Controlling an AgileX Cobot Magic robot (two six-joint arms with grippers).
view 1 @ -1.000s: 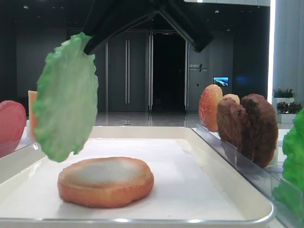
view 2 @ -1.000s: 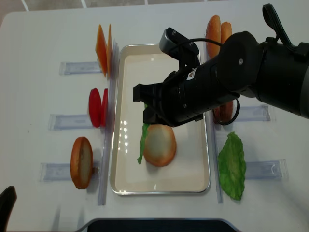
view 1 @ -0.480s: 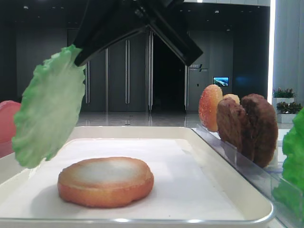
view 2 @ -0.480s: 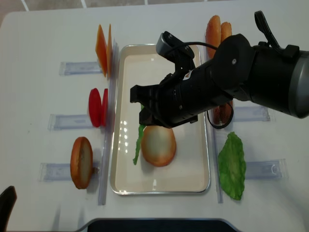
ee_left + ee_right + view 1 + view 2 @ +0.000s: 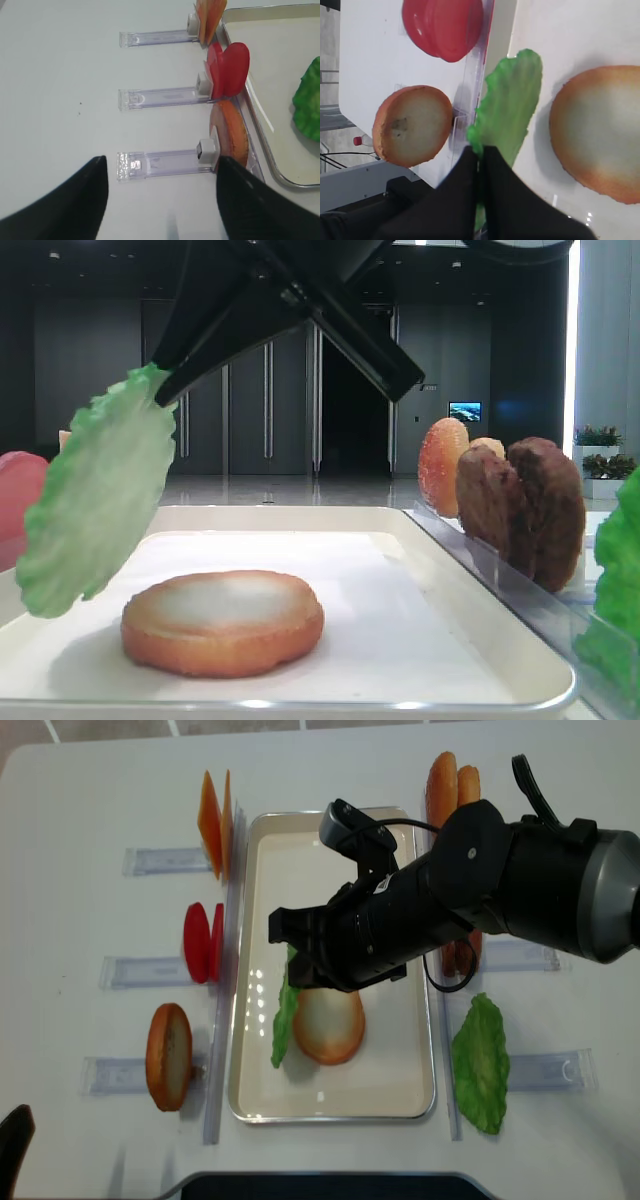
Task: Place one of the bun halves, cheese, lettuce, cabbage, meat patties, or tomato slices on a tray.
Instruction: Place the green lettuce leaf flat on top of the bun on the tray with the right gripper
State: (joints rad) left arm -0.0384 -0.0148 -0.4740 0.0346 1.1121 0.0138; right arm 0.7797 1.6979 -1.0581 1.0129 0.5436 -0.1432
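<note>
1. The right gripper has its jaws pinched tight on one edge of the lettuce, which hangs below them.
2. Just beside the leaf's free end, the flat bun half lies on the tray.
3. To do this well, I'd swing the leaf over the bun, lower it flat, then let go.
4. Further out, the left gripper stands wide and empty.
</note>
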